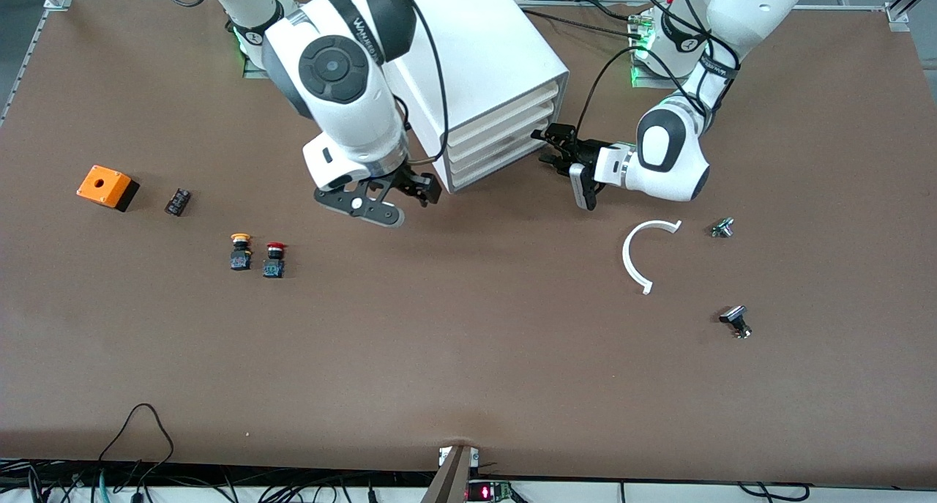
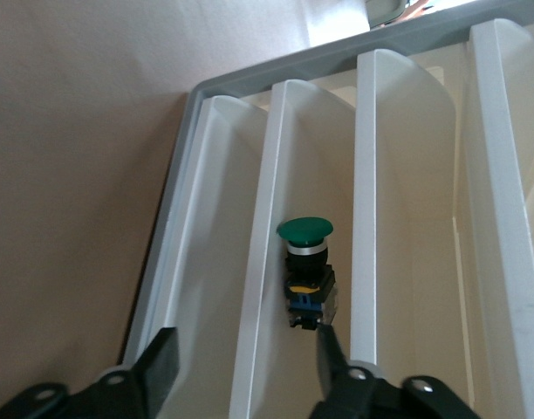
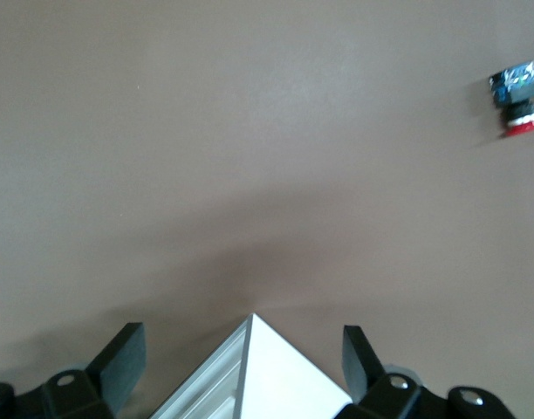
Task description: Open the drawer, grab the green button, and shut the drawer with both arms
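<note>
Across the table in the front view, you are seeing the cabinet (image 1: 483, 71) with its four drawers looking nearly flush, the left gripper (image 1: 558, 151) hovering at the drawer fronts with fingers parted, and the right gripper (image 1: 381, 195) hanging open over the cabinet's near corner. Turning to the left wrist view, the green button (image 2: 305, 271) is lying inside one tray, though which drawer (image 2: 311, 288) you cannot tell; it is sitting just ahead of the spread fingers (image 2: 330, 353), ungrasped. Grasping, lifting and closing are, by my judgement, remaining. Checking the right wrist view, wide fingers (image 3: 120, 358) are straddling the cabinet corner.
</note>
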Robot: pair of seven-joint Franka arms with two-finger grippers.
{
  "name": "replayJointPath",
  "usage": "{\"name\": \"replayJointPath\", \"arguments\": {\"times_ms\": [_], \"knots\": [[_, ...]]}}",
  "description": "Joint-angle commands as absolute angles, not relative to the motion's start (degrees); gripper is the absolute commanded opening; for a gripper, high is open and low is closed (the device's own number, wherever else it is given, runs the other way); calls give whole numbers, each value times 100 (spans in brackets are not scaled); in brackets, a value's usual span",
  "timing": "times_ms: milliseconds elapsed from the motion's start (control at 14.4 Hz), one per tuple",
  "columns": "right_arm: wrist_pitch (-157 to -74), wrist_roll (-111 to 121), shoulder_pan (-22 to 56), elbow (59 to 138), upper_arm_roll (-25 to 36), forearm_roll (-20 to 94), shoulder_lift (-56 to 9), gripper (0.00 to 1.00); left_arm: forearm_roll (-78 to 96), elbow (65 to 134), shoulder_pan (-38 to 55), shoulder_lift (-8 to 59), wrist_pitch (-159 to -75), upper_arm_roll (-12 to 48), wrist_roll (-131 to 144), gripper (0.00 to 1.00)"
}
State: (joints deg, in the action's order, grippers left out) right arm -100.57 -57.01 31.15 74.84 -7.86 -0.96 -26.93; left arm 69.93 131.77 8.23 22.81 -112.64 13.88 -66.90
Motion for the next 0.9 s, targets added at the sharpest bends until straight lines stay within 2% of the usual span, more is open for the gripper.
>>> {"name": "replayJointPath", "arguments": {"times_ms": [0, 209, 278, 348, 417, 556, 626, 695, 765, 834], "knots": [[-9984, -6081, 3392, 7242, -747, -79, -2883, 100, 7549, 13438, 852, 2373, -11364, 1512, -7206, 69], [-9941, -6318, 3550, 6989, -747, -70, -3058, 100, 7620, 13623, 853, 2382, -11373, 1521, -7435, 66], [-9914, -6441, 3612, 6822, -747, -62, -3154, 100, 7629, 13675, 853, 2382, -11373, 1521, -7453, 61], [-9905, -6512, 3638, 6664, -747, -53, -3242, 100, 7629, 13676, 861, 2382, -11373, 1521, -7462, 55], [-9905, -6539, 3673, 6566, -747, -53, -3321, 100, 7629, 13676, 870, 2391, -11382, 1521, -7471, 41], [-9914, -6539, 3683, 6443, -756, -35, -3392, 100, 7664, 13676, 922, 2426, -11399, 1521, -7471, 23], [-9923, -6548, 3709, 6390, -756, -35, -3419, 100, 7681, 13676, 932, 2443, -11399, 1521, -7471, 16], [-9923, -6609, 3779, 6337, -747, -35, -3445, 100, 7699, 13676, 932, 2469, -11399, 1521, -7471, 14], [-9923, -6696, 3779, 6293, -747, -35, -3463, 100, 7699, 13676, 932, 2470, -11399, 1521, -7462, 2], [-9932, -6697, 3779, 6249, -747, -35, -3463, 100, 7699, 13676, 932, 2470, -11399, 1521, -7453, 0]]}}
